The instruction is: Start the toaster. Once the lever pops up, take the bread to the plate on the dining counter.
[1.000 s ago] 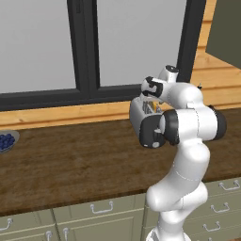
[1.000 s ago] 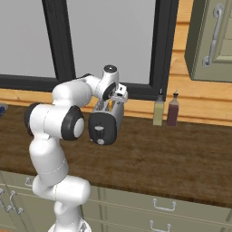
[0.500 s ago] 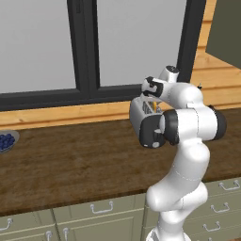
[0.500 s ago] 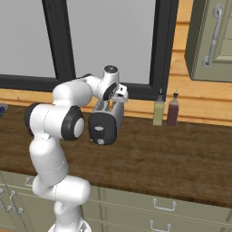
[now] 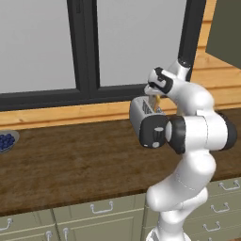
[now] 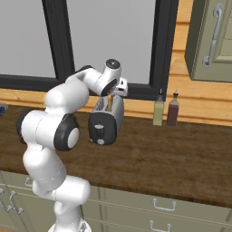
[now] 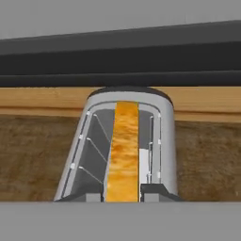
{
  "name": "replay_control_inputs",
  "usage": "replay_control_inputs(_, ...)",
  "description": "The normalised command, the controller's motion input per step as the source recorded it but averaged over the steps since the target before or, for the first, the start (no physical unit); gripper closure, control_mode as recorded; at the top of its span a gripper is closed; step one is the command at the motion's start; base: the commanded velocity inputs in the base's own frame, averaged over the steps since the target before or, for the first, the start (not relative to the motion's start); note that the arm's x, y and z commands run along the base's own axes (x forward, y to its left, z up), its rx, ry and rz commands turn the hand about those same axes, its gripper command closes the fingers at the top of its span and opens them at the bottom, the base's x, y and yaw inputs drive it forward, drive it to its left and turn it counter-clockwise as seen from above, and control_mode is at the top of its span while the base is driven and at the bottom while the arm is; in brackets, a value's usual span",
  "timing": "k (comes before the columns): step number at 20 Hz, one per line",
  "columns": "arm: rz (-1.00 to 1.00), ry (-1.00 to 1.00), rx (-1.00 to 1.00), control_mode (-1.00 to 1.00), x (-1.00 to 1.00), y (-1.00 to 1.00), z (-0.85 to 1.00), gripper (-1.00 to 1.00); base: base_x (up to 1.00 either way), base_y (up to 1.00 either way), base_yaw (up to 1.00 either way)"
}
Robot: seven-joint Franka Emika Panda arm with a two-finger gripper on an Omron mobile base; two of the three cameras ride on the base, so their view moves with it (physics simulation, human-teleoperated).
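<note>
— Two dark fingertips (image 7: 94,196) sat at the bottom of the hand view, didn't they? What was between them?

— The bread (image 7: 123,150), edge-on, golden-orange and mottled. The gripper (image 7: 122,196) had its tips pressed against either face of the slice, so it was closed on the bread, which stood upright in the toaster (image 7: 127,141) slot.

— And from the base cameras?

— Nearest were the greenish-grey drawer fronts (image 5: 94,219) with small metal handles, under the dark wood-grain counter (image 5: 70,164). The white arm rose in front of them and bent over the toaster (image 5: 141,112), which stood on the counter towards its back edge, black end panel facing the cameras. In the left base view the gripper (image 5: 155,96) hung just over the toaster's top, with a sliver of the bread (image 5: 157,101) visible beneath it.

— Anything else on that counter?

— A grey bowl of blue berries (image 5: 5,141) sat at the far left edge, well apart from the toaster. In the right base view two bottles (image 6: 165,111), one pale and one dark red, stood side by side to the right of the toaster (image 6: 108,118), against the light wooden ledge.

— Behind that?

— A black-framed window (image 6: 108,41), and an olive wall cabinet (image 6: 213,41) at upper right.
</note>
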Motion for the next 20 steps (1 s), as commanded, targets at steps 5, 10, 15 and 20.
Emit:
replay_control_inputs(5, 0.06, -0.19, 0.0, -1.0, -0.33, 0.12, 1.0, 1.0, 0.0, 0.0, 0.0)
replay_control_inputs(10, 0.01, -0.18, 0.0, -1.0, -0.87, 0.23, 0.71, 1.0, 0.0, 0.0, 0.0)
replay_control_inputs(15, 0.0, -0.25, 0.0, -1.0, -0.96, 0.43, 0.48, 1.0, 0.0, 0.0, 0.0)
replay_control_inputs(20, -0.06, -0.04, 0.0, -1.0, -1.0, 0.24, 0.39, 1.0, 0.0, 0.0, 0.0)
